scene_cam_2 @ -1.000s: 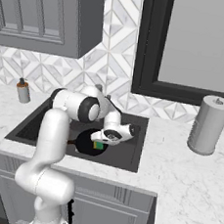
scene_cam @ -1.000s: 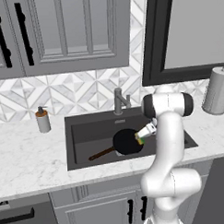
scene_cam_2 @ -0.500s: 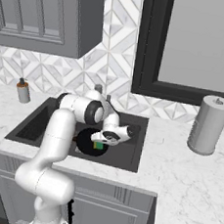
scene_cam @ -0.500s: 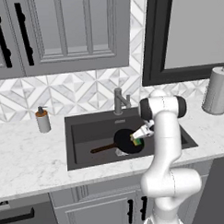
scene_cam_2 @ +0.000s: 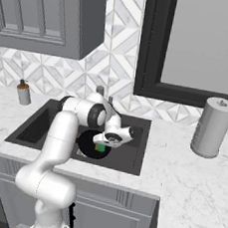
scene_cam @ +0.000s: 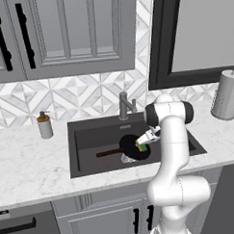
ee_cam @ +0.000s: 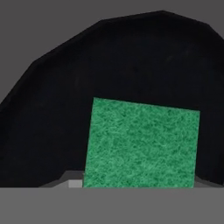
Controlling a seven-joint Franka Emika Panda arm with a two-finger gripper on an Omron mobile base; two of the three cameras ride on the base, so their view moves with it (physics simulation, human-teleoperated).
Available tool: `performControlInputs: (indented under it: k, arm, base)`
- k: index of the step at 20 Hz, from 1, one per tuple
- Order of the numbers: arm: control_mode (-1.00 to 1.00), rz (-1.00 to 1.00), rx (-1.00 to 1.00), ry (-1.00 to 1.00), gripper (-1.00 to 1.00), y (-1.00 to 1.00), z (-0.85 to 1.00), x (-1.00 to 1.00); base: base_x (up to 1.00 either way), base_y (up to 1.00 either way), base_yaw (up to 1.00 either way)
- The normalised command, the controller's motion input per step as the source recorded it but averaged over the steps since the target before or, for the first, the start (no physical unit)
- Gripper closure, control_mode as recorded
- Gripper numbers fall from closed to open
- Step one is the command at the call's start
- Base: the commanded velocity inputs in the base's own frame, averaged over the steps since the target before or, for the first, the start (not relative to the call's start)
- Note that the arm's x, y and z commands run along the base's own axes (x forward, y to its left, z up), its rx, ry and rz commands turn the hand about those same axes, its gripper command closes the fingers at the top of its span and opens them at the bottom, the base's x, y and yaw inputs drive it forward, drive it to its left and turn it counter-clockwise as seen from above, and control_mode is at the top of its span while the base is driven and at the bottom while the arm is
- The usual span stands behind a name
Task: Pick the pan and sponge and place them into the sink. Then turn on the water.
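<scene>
The white arm's two-finger gripper (scene_cam: pixel 141 147) holds the small green-and-yellow sponge (scene_cam: pixel 141 148) low over the round black pan (scene_cam: pixel 132 147), which lies inside the dark grey recessed sink (scene_cam: pixel 91 139), near its front edge.

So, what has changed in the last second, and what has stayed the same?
The arm kept the tool with the sponge low in the sink, close over the pan. The pan turned a little; the soap bottle and faucet did not move; no water runs.
</scene>
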Motion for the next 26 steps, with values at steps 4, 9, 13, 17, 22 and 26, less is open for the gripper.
performControlInputs:
  k: [4,9,13,17,22,26]
  arm:
    - [-1.0,-0.01,0.0,-0.06,-1.0,0.1,0.0,-0.01]
    - [-1.0,-0.08,0.0,-0.11,-1.0,0.27,0.1,-0.18]
    - [-1.0,-0.08,0.0,-0.2,-1.0,0.24,0.32,-0.4]
    - [-1.0,-0.07,0.01,-0.23,-1.0,0.06,0.63,-0.72]
    - [-1.0,-0.01,0.0,-0.2,-1.0,0.0,0.81,-0.96]
    - [-1.0,0.0,0.0,-0.14,-1.0,0.0,0.99,-0.64]
  base:
    - [0.0,0.0,0.0]
    - [0.0,0.0,0.0]
    - [0.0,0.0,0.0]
    - [0.0,0.0,0.0]
    - [0.0,0.0,0.0]
    - [0.0,0.0,0.0]
